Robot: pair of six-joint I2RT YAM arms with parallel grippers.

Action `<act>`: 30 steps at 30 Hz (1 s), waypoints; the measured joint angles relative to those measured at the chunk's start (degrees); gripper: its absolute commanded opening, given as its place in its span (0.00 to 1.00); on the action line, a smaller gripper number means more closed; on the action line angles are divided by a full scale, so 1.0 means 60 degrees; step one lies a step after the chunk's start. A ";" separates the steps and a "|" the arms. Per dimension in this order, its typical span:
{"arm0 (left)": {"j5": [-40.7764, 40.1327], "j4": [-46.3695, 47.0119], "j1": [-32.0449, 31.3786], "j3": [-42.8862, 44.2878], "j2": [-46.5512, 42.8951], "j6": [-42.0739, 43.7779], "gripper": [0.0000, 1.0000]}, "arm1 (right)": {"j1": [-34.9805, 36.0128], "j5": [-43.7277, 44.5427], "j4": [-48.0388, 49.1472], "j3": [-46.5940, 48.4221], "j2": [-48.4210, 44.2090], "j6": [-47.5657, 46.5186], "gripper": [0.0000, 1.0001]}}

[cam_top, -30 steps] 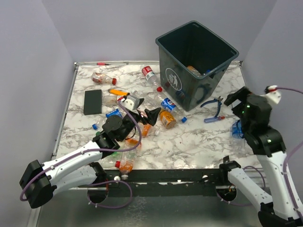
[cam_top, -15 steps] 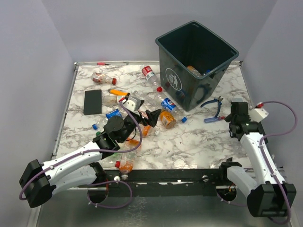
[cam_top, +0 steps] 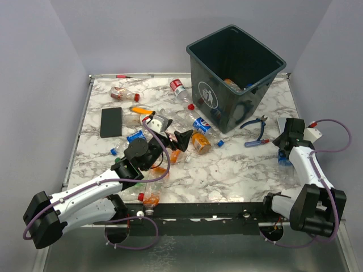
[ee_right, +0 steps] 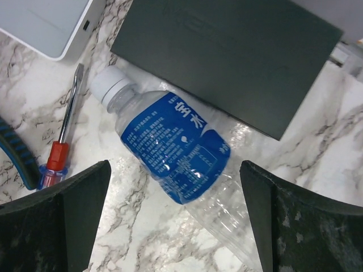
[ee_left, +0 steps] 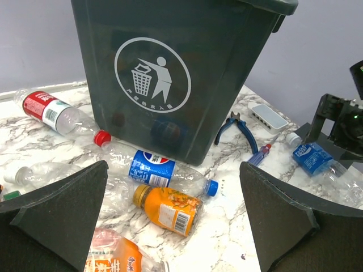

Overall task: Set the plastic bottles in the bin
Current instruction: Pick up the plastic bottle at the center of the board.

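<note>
My right gripper (ee_right: pixel 176 226) wide open, empty, above blue-labelled clear bottle (ee_right: pixel 173 148). Likely light, thin, crushable, slippery; take hold across labelled middle, gently.

The dark green-grey bin (cam_top: pixel 218 107) stands upright at the far right of the tabletop (cam_top: pixel 238 170), with a white logo on its near-left wall. A red-labelled bottle (ee_left: pixel 48 107), a blue-labelled bottle (ee_left: pixel 153 168) and an orange bottle (ee_left: pixel 167 208) lie on their sides just before it. A crushed clear bottle (ee_right: pixel 173 150) lies near the right edge.
</note>
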 measured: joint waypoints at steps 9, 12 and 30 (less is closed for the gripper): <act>0.0011 0.0000 0.0000 0.0069 -0.0004 0.0000 0.99 | 0.0000 -0.0892 0.0546 -0.0102 0.0889 -0.0127 0.84; 0.0047 0.0000 0.0000 0.0069 0.0000 -0.0011 0.99 | 0.0000 -0.1206 0.0608 -0.0160 0.0933 -0.0127 0.76; 0.0084 0.0000 -0.0015 0.0073 -0.0004 -0.0018 0.99 | -0.0004 -0.2087 0.0452 -0.0244 0.0240 -0.0015 0.35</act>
